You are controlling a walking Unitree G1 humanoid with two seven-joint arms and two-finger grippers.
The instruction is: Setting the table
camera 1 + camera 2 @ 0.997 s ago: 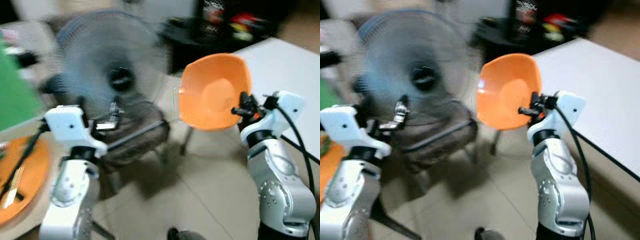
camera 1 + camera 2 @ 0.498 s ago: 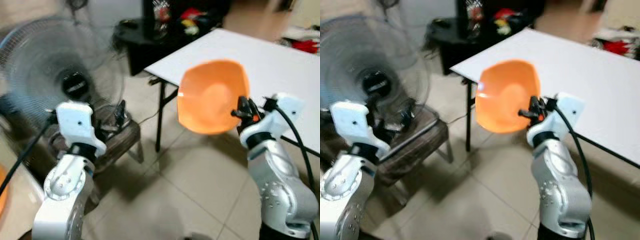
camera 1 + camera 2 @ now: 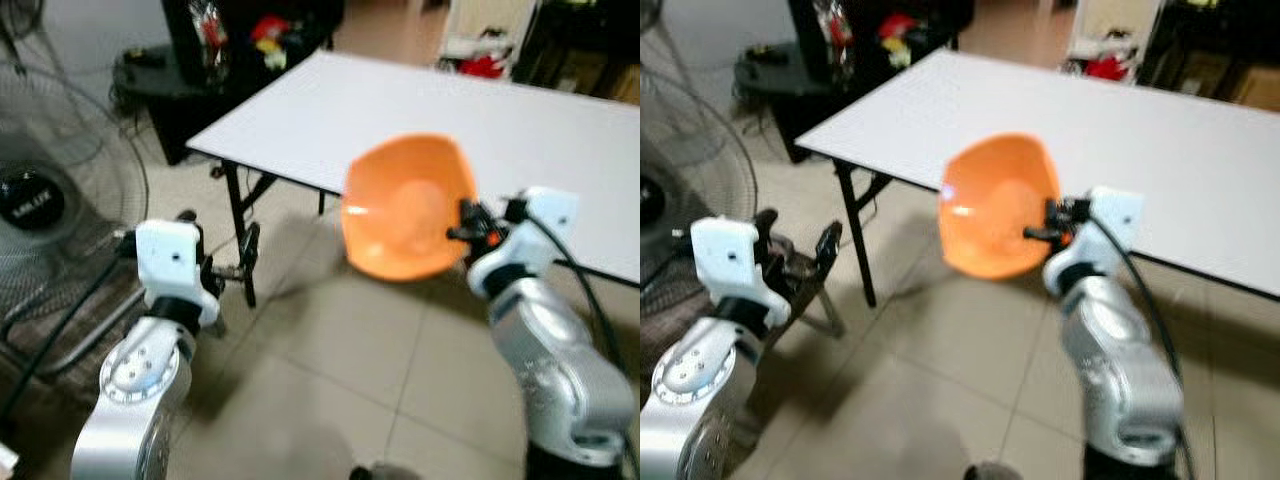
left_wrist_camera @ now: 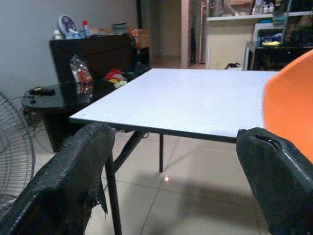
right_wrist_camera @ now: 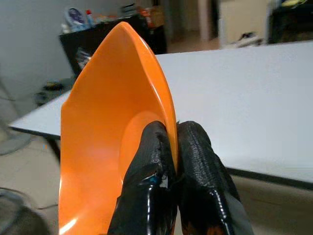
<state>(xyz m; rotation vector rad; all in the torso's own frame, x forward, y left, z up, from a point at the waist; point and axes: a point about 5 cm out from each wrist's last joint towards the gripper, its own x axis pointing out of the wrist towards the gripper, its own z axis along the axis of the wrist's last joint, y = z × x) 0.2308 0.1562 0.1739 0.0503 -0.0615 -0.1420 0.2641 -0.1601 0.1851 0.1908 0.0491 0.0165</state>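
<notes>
— Since a second ago the view swung from the fan (image 3: 40, 200) to the white tabletop (image 3: 420, 110).
— Orange bowl (image 3: 405, 220)?
— Centre frame, rim pinched by the right hand (image 3: 468, 222), before the tabletop edge; left hand (image 3: 795, 245) spread, holding nothing.

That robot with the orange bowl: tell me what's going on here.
It is setting the table. Its right hand pinches the rim of an orange bowl, held up on edge in front of the white table. The left hand is open and carries nothing. A fan stands to its left.
</notes>
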